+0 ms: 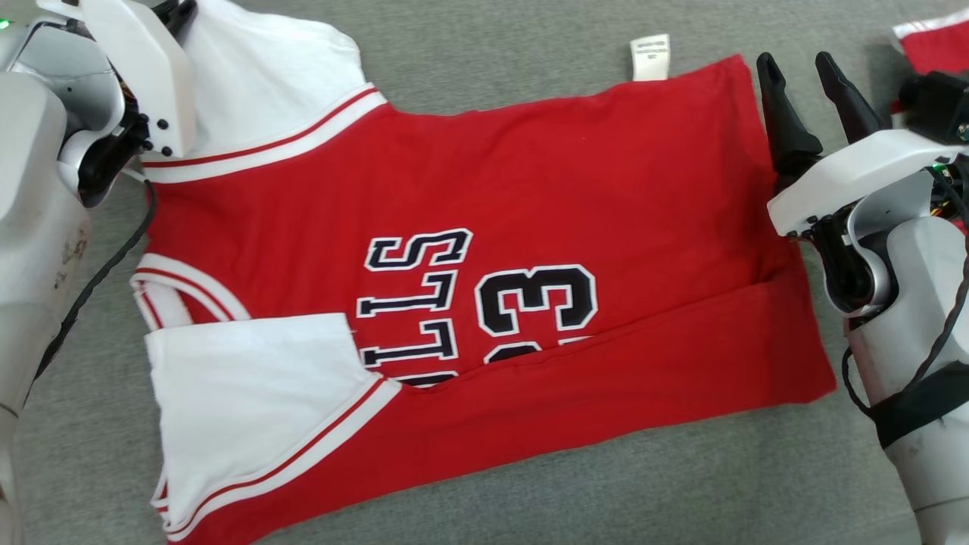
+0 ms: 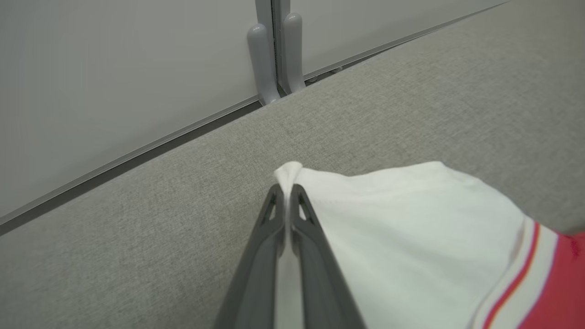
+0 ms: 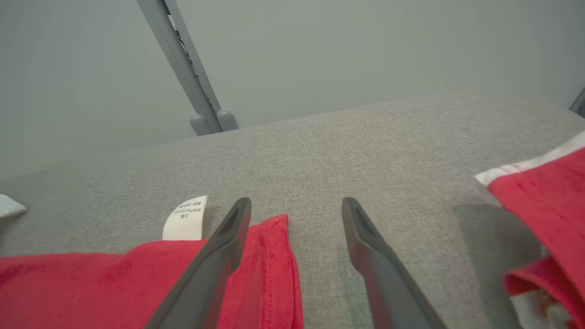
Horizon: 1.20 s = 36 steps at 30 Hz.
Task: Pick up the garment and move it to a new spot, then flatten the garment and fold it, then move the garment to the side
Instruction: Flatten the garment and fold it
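Observation:
A red jersey with white sleeves and black lettering lies spread on the grey cloth surface, its near long edge folded over the print. My left gripper is shut on the tip of the far white sleeve, at the head view's upper left. My right gripper hangs open just above the jersey's hem corner, with nothing between its fingers. A white care label sticks out from the far edge.
A second red and white garment lies at the far right, beside my right arm, and appears at the right edge of the right wrist view. Grey panel walls with a post bound the far edge of the surface.

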Available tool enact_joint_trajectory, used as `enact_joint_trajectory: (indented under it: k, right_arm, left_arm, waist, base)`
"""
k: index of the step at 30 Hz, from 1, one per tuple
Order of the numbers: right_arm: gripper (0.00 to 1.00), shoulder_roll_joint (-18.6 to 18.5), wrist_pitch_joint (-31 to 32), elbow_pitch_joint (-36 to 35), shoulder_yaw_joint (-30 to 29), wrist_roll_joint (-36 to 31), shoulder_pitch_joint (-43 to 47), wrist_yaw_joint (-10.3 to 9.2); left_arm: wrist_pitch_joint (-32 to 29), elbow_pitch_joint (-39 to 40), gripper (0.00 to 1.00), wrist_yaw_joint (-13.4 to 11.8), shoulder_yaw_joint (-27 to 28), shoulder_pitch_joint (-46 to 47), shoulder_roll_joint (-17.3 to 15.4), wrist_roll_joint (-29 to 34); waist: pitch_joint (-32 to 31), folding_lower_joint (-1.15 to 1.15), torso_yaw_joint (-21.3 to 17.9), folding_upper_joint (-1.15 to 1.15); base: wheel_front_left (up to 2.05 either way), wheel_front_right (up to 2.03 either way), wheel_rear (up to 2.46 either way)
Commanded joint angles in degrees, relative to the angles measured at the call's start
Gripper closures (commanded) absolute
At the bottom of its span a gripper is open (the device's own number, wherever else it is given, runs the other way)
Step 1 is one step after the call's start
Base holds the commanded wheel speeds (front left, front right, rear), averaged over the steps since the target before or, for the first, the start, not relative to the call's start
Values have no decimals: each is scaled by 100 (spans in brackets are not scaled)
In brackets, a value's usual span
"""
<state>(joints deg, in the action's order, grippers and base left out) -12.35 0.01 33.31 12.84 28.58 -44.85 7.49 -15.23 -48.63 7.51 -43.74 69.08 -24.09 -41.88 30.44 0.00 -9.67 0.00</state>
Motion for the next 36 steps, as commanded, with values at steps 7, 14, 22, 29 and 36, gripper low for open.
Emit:
enact_joint_trajectory:
  k: [7,14,22,29,36]
  right_arm:
    - [0,-398,559,517,239,305,-363,1]
    - [0,-701,945,1066,523,536,-591,1]
    - [100,-766,1134,1361,825,912,-680,1]
    - [100,-874,734,1432,972,1090,-824,-5]
    - [100,-942,96,1527,1061,1151,-1056,-5]
  left_arm:
    - [325,332,100,-7,-363,-137,1,-213]
    - [500,484,100,-7,-627,-192,54,-413]
    - [675,366,100,-8,-788,-133,77,-591]
    - [1044,-15,100,-25,-719,17,81,-563]
    - [1607,-388,100,-83,-587,203,224,-560]
  waist:
    - [-125,0,487,0]
    - [-124,0,724,0]
    - [-74,0,756,0]
    - [-55,0,739,0]
    - [-43,0,760,0]
  base:
    - [0,0,0]
    - [0,0,0]
    - [0,0,0]
    - [0,0,0]
    - [0,0,0]
